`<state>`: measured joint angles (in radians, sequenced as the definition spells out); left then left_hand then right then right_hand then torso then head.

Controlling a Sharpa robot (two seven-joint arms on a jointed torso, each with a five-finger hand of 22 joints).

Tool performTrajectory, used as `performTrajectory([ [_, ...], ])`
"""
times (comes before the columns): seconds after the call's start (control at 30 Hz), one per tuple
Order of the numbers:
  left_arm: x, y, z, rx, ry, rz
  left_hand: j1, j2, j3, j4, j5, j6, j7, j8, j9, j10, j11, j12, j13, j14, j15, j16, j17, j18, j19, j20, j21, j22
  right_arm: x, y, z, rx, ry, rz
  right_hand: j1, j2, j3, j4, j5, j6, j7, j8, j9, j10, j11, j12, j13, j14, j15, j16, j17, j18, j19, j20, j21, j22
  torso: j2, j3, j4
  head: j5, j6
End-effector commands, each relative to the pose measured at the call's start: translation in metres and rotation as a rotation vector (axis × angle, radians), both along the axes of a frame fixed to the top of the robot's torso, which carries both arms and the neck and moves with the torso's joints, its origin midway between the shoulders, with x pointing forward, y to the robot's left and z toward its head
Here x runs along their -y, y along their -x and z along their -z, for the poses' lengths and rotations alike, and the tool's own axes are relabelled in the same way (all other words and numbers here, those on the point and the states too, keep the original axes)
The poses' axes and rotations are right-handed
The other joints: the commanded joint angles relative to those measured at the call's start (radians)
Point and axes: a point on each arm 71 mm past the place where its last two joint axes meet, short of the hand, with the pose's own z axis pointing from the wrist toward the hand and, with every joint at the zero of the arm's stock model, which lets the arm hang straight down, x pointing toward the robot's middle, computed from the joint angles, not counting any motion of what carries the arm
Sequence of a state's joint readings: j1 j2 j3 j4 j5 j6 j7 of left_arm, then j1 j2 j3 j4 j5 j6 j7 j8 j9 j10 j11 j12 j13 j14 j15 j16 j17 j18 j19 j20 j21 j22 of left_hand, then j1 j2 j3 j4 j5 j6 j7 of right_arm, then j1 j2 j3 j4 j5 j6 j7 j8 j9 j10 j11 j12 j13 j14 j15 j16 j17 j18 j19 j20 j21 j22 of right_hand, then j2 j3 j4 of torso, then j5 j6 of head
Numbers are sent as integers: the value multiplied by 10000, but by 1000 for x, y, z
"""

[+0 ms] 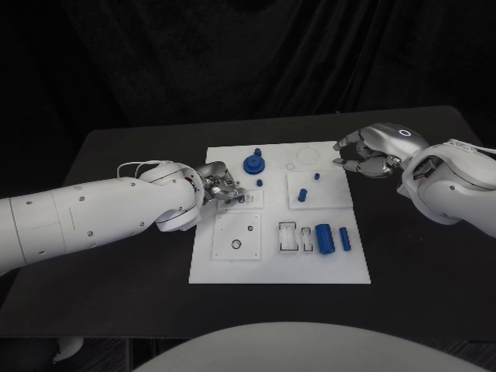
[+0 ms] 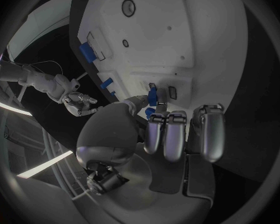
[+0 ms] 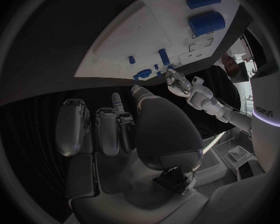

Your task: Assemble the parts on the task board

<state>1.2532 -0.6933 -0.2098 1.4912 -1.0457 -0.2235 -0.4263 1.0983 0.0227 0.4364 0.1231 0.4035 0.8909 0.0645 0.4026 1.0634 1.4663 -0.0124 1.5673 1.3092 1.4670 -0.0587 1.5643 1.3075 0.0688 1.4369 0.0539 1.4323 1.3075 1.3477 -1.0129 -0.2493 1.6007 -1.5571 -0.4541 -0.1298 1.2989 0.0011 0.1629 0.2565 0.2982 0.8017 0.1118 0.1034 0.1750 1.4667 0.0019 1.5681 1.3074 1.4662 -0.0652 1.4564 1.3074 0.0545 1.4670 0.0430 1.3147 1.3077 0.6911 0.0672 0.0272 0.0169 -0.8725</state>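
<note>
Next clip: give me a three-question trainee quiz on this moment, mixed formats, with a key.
1. True or false: the left hand pinches a small blue part over the task board.
2. Which lies nearer the board's right edge: A) the thick blue cylinder, or B) the thin blue cylinder?
3. Fill in: the right hand holds ____.

Key: 1 true; 2 B; 3 nothing, its fingers curled by the board's far right corner.

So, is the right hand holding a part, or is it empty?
Empty, as far as the pictures show. The right hand hovers at the task board's far right corner, fingers curled, with no blue piece between them in the right wrist view.
</note>
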Motion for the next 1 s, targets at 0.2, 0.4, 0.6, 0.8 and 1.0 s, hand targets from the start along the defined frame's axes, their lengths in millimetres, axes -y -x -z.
performTrajectory([
  [0.2, 2, 3, 7, -298, -111, 238, -14, 5, 12, 67, -65, 86, -164, 20, 10, 1045, -78, 35, 2616, 1038, -79, 65, 2633, -147, -5, -73, -71, 1031, 2, 0, 2, -220, -147, 225, 36, 80, 79, -3, 60, 75, -20, -48, -12, 1041, 86, 27, 2634, 760, 78, -42, 1412, 35, 135, 82, -68, 1850, 1, -3, 4, 34, -1],
  [0.4, 2, 4, 8, -378, -144, 280, -21, -4, 9, 77, -106, 80, -166, 10, 22, 1045, -79, 35, 2616, 1038, -80, 65, 2633, -143, -15, -75, -85, 1020, 2, 0, 2, -246, -150, 247, 36, 80, 79, -3, 60, 75, -20, -48, -12, 1041, 86, 27, 2634, 760, 78, -42, 1412, 35, 135, 82, -68, 1850, -7, -1, 4, 20, -1],
  [0.6, 2, 5, 10, -471, -200, 290, -24, -14, 6, 85, -175, 71, -168, -4, 40, 1045, -80, 35, 2616, 1038, -82, 65, 2633, -142, -19, -77, -93, 1018, 2, 0, 2, -270, -138, 265, 42, 82, 89, -7, 75, 85, -16, -47, -15, 1041, 87, 27, 2634, 760, 79, -42, 1412, 38, 128, 82, -87, 1844, -8, 8, 2, 25, -1],
  [0.8, 1, 6, 12, -567, -255, 286, -27, -38, -4, 88, -236, 62, -168, -19, 58, 1045, -81, 35, 2616, 1038, -83, 65, 2633, -137, -33, -78, -112, 1003, 2, 0, 2, -293, -123, 286, 42, 82, 89, -7, 75, 85, -16, -47, -15, 1041, 87, 27, 2634, 760, 79, -42, 1412, 38, 128, 82, -87, 1844, 0, 13, -2, 35, -1],
  [1.0, 0, 7, 13, -680, -334, 299, -76, -55, -67, 185, -682, 38, -157, -110, 123, 1045, -76, 35, 2616, 1038, -80, 65, 2633, -132, -50, -79, -151, 994, 2, 0, 2, -316, -107, 302, 42, 82, 89, -7, 75, 85, -16, -47, -15, 1041, 87, 27, 2634, 760, 79, -42, 1412, 38, 128, 82, -87, 1844, 5, 9, 1, 46, -1],
])
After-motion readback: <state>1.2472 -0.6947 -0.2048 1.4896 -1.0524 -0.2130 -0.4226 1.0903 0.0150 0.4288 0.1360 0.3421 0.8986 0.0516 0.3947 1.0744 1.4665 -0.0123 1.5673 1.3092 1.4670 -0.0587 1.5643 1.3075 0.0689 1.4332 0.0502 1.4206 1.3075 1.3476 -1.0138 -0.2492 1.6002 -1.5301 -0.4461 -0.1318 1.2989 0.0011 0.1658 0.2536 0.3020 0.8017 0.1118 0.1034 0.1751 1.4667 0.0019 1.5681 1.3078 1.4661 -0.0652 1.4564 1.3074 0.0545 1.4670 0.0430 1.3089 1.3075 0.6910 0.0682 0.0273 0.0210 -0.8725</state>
